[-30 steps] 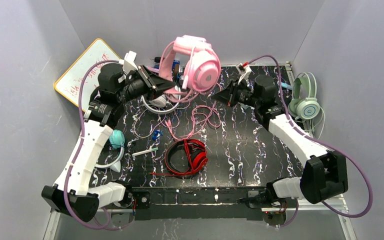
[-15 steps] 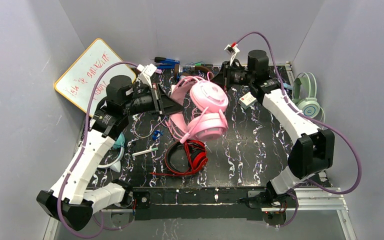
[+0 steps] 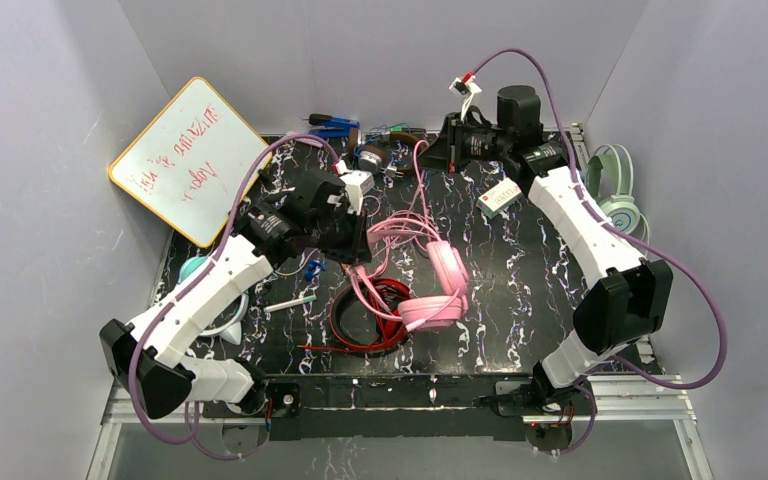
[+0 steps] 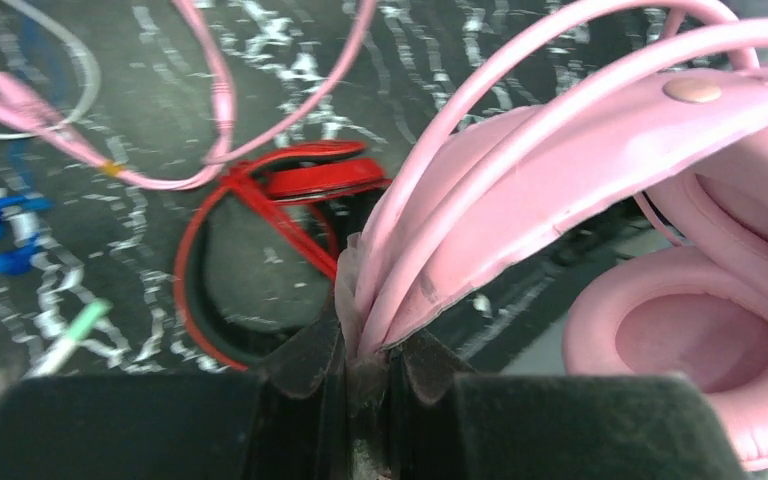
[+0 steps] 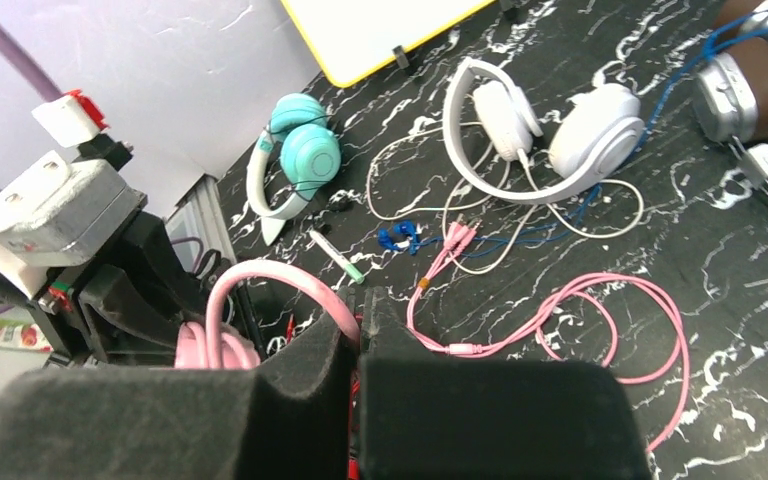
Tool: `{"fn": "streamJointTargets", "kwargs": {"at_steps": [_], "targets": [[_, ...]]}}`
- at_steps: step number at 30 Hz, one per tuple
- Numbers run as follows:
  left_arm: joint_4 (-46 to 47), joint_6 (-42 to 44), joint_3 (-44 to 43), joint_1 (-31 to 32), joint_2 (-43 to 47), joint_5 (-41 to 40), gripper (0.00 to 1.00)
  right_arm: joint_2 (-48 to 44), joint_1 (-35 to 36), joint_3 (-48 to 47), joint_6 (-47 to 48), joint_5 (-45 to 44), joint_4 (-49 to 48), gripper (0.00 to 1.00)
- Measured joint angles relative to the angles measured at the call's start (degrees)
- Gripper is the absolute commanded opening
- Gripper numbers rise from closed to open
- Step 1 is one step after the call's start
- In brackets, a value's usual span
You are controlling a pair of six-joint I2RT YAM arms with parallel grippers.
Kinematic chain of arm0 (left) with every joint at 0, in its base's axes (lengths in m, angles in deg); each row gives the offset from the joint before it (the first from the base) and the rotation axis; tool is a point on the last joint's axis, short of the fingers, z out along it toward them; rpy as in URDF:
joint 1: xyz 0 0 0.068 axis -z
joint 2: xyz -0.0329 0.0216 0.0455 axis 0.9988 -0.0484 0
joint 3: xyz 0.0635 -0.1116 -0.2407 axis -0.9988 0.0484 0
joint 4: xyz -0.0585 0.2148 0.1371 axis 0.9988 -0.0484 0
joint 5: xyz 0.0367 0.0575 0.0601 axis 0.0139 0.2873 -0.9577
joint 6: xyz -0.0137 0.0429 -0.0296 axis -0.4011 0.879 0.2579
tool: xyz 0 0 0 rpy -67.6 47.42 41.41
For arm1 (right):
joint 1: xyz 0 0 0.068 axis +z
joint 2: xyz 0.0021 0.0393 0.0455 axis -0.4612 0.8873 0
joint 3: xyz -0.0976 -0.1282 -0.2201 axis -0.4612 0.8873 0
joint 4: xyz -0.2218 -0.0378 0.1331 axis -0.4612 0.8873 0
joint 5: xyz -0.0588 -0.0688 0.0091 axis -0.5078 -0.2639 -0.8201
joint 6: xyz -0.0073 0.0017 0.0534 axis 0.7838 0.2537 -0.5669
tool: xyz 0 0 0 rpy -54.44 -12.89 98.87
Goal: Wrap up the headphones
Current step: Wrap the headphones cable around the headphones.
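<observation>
- Headphones in pink [image 3: 430, 312] hang over the front middle of the table [image 3: 530, 300], with one cup well above the red pair [image 3: 372, 320].
- Just behind them, the left gripper [image 4: 365, 340] is clamped on the edge of the pink headband [image 4: 560, 170], which arches from the jaws over to the padded cups.
- Farther back, the pink cord [image 3: 417, 190] lies in loose loops. One strand climbs towards the far edge.
- At the far edge the right gripper [image 5: 358, 325] has its jaws pressed together. The strand reaches its fingers, but I cannot tell whether it is pinched there.
- My judgement: the wrap itself is not yet begun, since no turns of cord show around the band. This is the set-up step, one arm anchoring the headset and the other at the cord.
- The next move calls for a steady hold on the band and a sure grip on the cord. The slack should then be led around the band, clear of the red pair.
</observation>
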Motion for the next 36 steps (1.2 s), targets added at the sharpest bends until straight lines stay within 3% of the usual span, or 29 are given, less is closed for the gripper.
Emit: {"fn": "streamJointTargets", "kwargs": {"at_steps": [11, 21, 32, 36], "targets": [[-9.5, 3.4, -5.4, 1.5, -3.2, -38.8, 0.0, 0.9, 0.0, -7.3, 3.8, -6.1, 14.1, 0.01], [-12.2, 2.9, -11.2, 1.4, -7.3, -65.6, 0.0, 0.9, 0.7, -7.3, 1.9, 2.9, 17.8, 0.01], [-7.2, -6.5, -11.8, 1.3, -10.4, -71.8, 0.0, 0.9, 14.2, -6.0, -6.4, 6.0, 12.3, 0.01], [-5.6, -13.4, -12.1, -2.8, -11.3, -67.2, 0.0, 0.2, 16.3, -2.1, -9.4, 4.3, 9.7, 0.05]]}}
